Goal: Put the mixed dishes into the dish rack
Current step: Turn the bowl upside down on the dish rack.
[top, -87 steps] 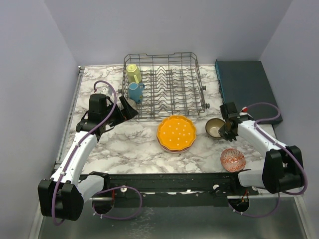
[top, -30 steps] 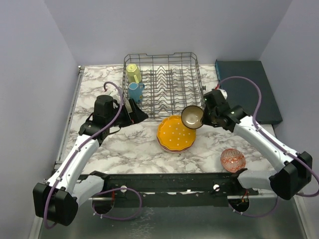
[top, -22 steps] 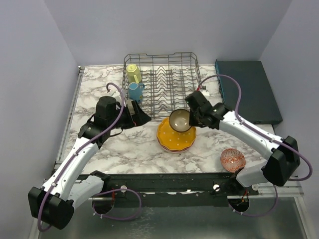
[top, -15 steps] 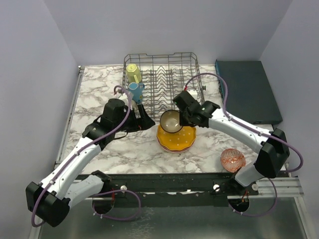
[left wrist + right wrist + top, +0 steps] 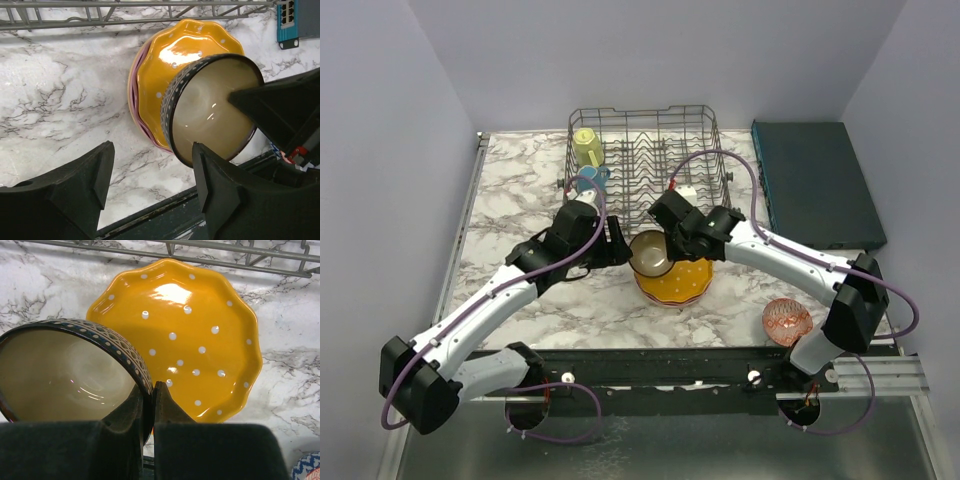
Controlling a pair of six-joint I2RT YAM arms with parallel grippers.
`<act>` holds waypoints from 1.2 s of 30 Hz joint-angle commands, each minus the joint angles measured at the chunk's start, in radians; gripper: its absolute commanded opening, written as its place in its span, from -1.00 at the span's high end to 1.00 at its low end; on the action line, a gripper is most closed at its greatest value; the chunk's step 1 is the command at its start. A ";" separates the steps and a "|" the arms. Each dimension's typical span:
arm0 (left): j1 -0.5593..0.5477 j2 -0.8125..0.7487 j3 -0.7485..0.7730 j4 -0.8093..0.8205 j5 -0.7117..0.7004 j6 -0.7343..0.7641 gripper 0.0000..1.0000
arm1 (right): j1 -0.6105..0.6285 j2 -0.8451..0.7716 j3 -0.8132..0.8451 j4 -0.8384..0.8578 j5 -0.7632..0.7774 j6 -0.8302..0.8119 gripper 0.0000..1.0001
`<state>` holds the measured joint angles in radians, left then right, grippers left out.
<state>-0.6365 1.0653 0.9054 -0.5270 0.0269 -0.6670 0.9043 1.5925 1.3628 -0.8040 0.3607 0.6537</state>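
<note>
My right gripper [image 5: 669, 241] is shut on the rim of the dark brown bowl [image 5: 650, 253], which hangs tilted above the left edge of the orange dotted plate [image 5: 677, 280]. That plate lies on a pink plate. In the right wrist view the gripper [image 5: 150, 390] pinches the bowl [image 5: 65, 370] in front of the plate [image 5: 200, 330]. My left gripper [image 5: 618, 248] is open and empty just left of the bowl. In its wrist view the gripper [image 5: 150, 192] has the bowl [image 5: 212, 117] just ahead of its right finger. The grey wire dish rack [image 5: 665, 190] holds a yellow mug [image 5: 586, 147] and a blue mug [image 5: 588, 178].
A red-patterned bowl [image 5: 787, 321] sits near the front right edge. A flat dark teal box [image 5: 815, 180] lies to the right of the rack. The rack's front wires [image 5: 225, 252] run just beyond the plates. Bare marble shows to the left of the plates [image 5: 65, 115].
My right arm has lifted the brown bowl off the table at the right and carried it left over the plates. My left arm has swung right, its open gripper now beside the bowl.
</note>
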 commanded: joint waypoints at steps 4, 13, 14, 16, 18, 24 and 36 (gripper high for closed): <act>-0.037 0.046 0.044 -0.020 -0.089 -0.014 -0.30 | 0.030 0.017 0.050 0.012 0.030 0.014 0.99; -0.061 0.096 0.051 -0.019 -0.126 -0.017 -0.03 | 0.051 0.010 0.054 0.013 0.030 0.015 0.99; -0.062 0.100 0.048 -0.019 -0.131 -0.017 0.01 | 0.053 0.007 0.054 0.013 0.030 0.016 0.99; -0.064 0.105 0.042 -0.018 -0.136 -0.019 0.08 | 0.057 0.001 0.053 0.015 0.029 0.016 0.99; -0.064 0.109 0.040 -0.017 -0.134 -0.022 0.17 | 0.059 -0.004 0.049 0.016 0.028 0.018 0.99; -0.065 0.123 0.043 -0.014 -0.122 -0.023 0.37 | 0.063 -0.021 0.031 0.030 0.017 0.021 0.99; -0.067 0.148 0.029 0.010 -0.089 -0.022 0.59 | 0.071 -0.024 0.042 0.045 0.017 0.016 0.99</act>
<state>-0.7029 1.2011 0.9257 -0.5163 -0.0631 -0.6956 0.9611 1.6100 1.3724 -0.8078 0.3626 0.6556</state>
